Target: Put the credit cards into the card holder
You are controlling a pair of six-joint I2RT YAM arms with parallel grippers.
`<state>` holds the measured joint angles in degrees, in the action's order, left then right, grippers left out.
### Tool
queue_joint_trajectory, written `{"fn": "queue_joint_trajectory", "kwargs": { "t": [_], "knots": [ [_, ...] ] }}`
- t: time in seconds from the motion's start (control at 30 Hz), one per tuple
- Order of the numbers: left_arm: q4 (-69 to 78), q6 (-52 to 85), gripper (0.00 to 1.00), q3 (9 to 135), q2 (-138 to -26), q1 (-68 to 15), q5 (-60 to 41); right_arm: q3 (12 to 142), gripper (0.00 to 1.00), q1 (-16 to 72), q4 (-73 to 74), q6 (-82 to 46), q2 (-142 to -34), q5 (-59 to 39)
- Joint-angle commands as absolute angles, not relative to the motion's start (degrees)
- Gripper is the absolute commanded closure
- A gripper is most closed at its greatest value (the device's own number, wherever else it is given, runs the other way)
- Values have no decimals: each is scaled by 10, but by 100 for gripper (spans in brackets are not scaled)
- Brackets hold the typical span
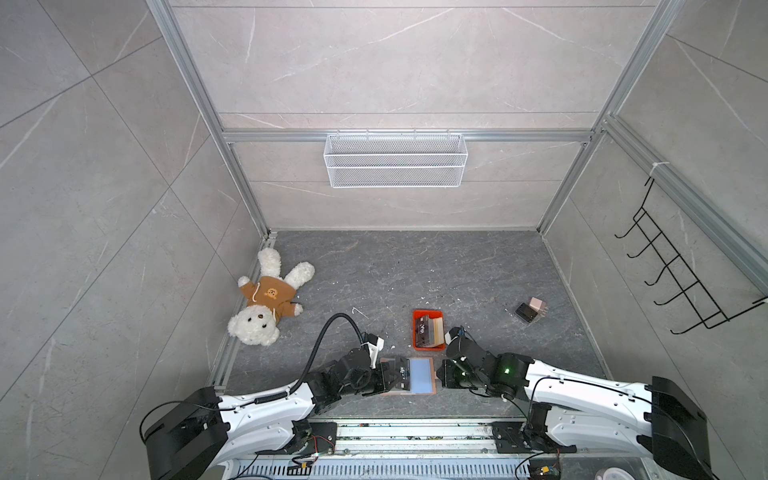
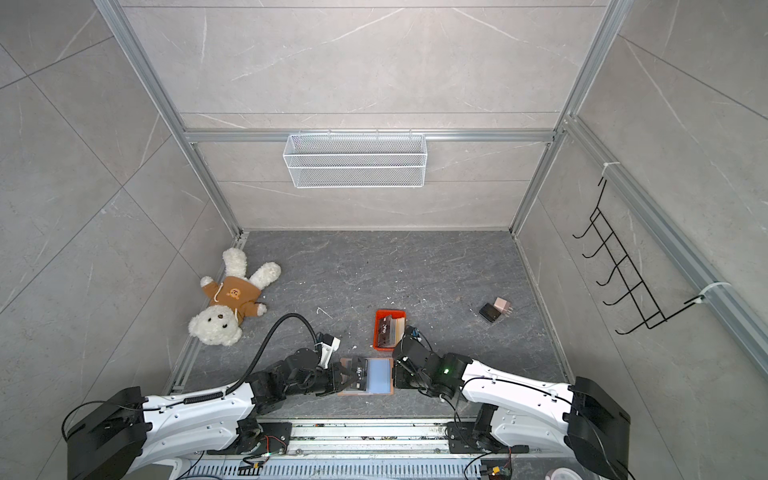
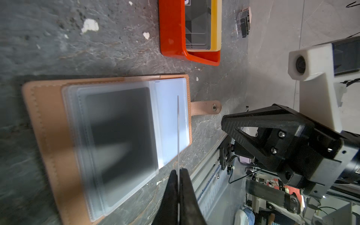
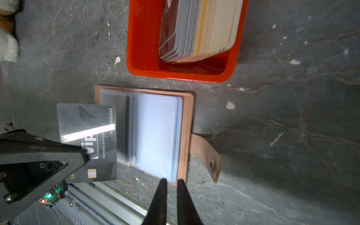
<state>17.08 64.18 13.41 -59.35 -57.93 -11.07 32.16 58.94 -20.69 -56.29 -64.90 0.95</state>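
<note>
Three pale walls [image 1: 395, 62] enclose a dark tabletop [image 1: 415, 270] bearing the card holder [image 1: 420, 376].

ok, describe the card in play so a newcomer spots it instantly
On the dark stone table, near the robot's edge, an open tan card holder lies between the robot and the orange tray. Over its left page the left gripper pinches a black VIP card. It alone is gripped; the others sit stacked in the tray or sleeved.

Lab cell: aluminium frame [image 1: 270, 136], tiled panels [image 1: 395, 54]
</note>
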Motion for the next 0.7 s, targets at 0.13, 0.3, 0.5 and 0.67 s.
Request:
{"fn": "queue_joint_trajectory", "kwargs": {
  "t": [0.13,0.3,0.5,0.67],
  "knots": [
    [167,614,100,163,-599,-585,-77,330,84,610,-178,-579,-706,42],
    [163,610,100,163,-603,-585,-78,337,83,619,-180,-583,-743,51],
    [163,607,100,169,-612,-588,-83,345,82,629,-184,-582,-772,62],
    [163,608,100,168,-618,-591,-81,348,83,634,-180,-583,-783,66]
  ]
}}
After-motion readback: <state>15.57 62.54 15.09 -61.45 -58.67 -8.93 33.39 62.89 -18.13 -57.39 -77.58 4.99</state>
